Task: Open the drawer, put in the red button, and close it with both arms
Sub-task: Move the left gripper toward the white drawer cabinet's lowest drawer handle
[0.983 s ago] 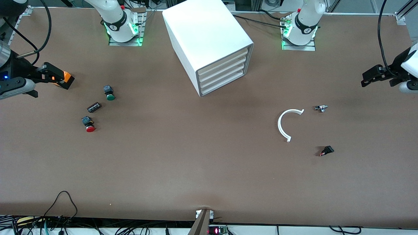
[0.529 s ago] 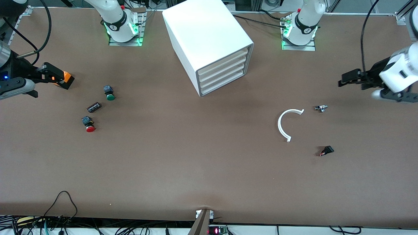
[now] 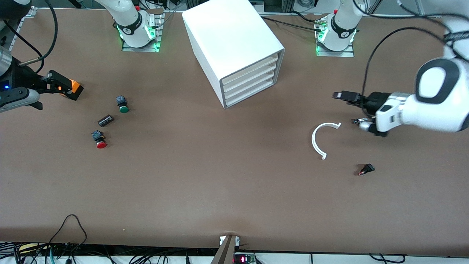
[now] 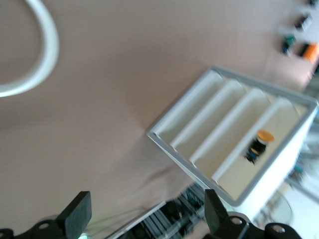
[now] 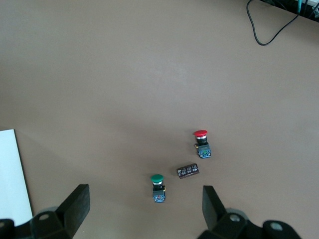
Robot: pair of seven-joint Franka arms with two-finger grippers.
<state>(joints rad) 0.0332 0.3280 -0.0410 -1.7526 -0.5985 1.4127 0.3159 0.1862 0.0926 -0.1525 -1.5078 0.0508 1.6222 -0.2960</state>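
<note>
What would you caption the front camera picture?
Left gripper open, heading toward white arc; red button waits near idle right gripper.

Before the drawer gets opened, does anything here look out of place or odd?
Yes: a yellow-capped button already sits inside one open compartment of the white cabinet. The cabinet also stands skewed to the edges of the table. Nothing looks spilled or damaged.

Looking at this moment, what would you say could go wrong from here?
The left gripper, open, heads for the white arc and could knock it. All four compartments look alike, so it may pick the wrong one. The green button near the red button invites a mistaken pick.
</note>
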